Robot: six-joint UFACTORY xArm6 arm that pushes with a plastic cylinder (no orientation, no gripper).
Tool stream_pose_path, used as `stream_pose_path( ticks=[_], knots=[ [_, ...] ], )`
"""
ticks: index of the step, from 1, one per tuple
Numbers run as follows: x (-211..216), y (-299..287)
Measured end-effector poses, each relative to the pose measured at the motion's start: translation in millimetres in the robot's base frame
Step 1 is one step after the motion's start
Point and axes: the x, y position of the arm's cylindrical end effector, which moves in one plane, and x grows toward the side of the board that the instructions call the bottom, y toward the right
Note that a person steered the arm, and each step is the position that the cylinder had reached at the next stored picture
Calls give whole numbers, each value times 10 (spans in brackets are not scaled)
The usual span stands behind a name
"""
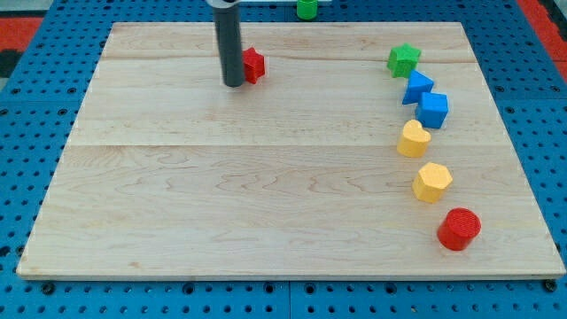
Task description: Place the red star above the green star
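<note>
The red star (254,64) lies near the view's top, left of centre, on the wooden board (266,195). My tip (234,84) stands right against the star's left side, the dark rod partly hiding it. The green star (403,59) lies far to the right, near the view's top right.
Below the green star a column runs down the right side: two blue blocks (417,87) (433,109), two yellow blocks (413,139) (432,182) and a red cylinder (459,229). A green block (306,9) sits off the board at the view's top.
</note>
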Motion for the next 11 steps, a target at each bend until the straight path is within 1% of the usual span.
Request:
stream_pose_path(
  ticks=[1, 2, 3, 4, 5, 6, 7, 8, 9, 11],
  knots=[
    [-416, 49],
    [-549, 384],
    [-484, 236],
    [9, 178],
    [-202, 636],
    [-626, 1083],
    [-794, 1247],
    [-931, 1049],
    [-939, 1357],
    [-940, 2193]
  ],
)
